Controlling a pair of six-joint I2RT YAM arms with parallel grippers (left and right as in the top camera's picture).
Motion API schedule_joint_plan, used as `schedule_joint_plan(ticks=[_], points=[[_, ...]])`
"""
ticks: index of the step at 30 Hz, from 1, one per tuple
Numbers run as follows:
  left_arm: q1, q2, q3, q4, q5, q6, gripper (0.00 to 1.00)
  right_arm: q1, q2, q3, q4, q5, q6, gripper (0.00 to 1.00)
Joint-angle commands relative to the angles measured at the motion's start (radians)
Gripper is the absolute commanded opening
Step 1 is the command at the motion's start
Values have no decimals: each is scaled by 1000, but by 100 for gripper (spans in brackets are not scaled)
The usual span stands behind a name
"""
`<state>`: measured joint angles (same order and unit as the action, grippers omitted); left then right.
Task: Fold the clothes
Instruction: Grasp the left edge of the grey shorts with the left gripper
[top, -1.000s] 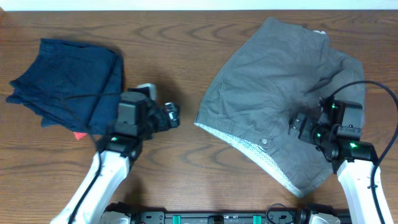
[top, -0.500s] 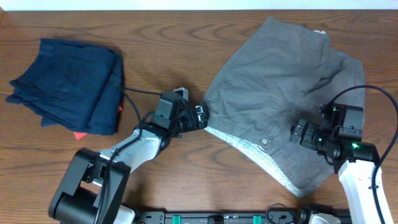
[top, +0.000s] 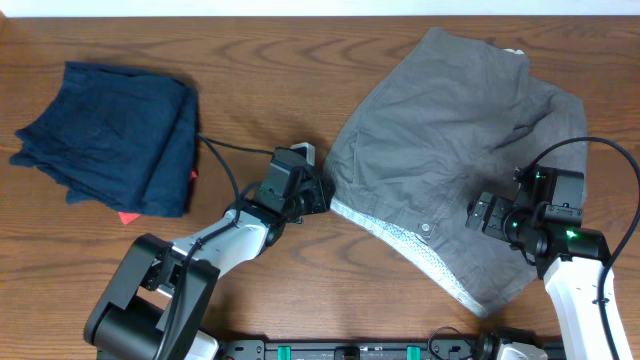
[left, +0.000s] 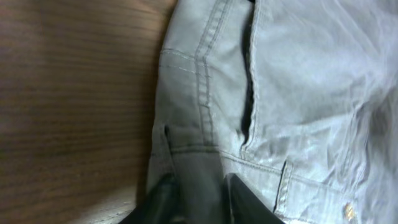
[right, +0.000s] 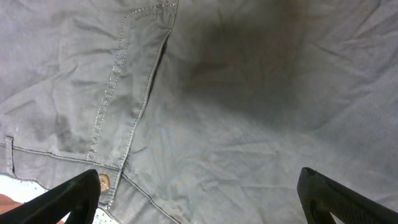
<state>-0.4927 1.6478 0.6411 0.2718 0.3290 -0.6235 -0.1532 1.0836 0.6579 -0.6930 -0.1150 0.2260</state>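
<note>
The clothes, grey shorts (top: 460, 130), lie spread flat on the right half of the table, with the pale waistband lining along their lower left edge. My left gripper (top: 322, 192) is at the shorts' left waistband corner. In the left wrist view its two dark fingers (left: 165, 202) are pinched on a fold of the grey shorts (left: 298, 93), so the gripper (left: 199, 199) is shut on the cloth. My right gripper (top: 482, 215) hovers over the shorts' lower right part. It is wide open (right: 199, 199) above the grey shorts (right: 236, 93), with a brass button beside its left finger (right: 74, 196).
A folded dark navy garment (top: 110, 135) lies at the far left of the wooden table (top: 270, 60), with a small red tag (top: 128, 216) at its lower edge. The left arm's cable runs from it toward the gripper.
My left arm has swung right from beside the navy garment to the shorts' waistband corner and closed its fingers on the cloth. The right gripper has stayed open and almost still.
</note>
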Motion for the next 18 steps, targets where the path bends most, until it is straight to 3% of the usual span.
schedule_joint_plan(ticks=[1, 5, 10, 13, 18], points=[[-9, 13, 5, 3, -10, 9, 8, -8, -8, 2, -11, 7, 5, 99], [-8, 13, 5, 4, -56, 10, 6, -8, -8, 2, -22, 7, 5, 99], [33, 0, 27, 10, -106, 124, 6, -8, -8, 2, -26, 7, 5, 99], [113, -20, 91, -5, -106, 195, 6, -8, -8, 2, -24, 13, 17, 99], [288, -29, 294, -93, -104, 201, 6, -8, -8, 2, -17, 79, 118, 99]])
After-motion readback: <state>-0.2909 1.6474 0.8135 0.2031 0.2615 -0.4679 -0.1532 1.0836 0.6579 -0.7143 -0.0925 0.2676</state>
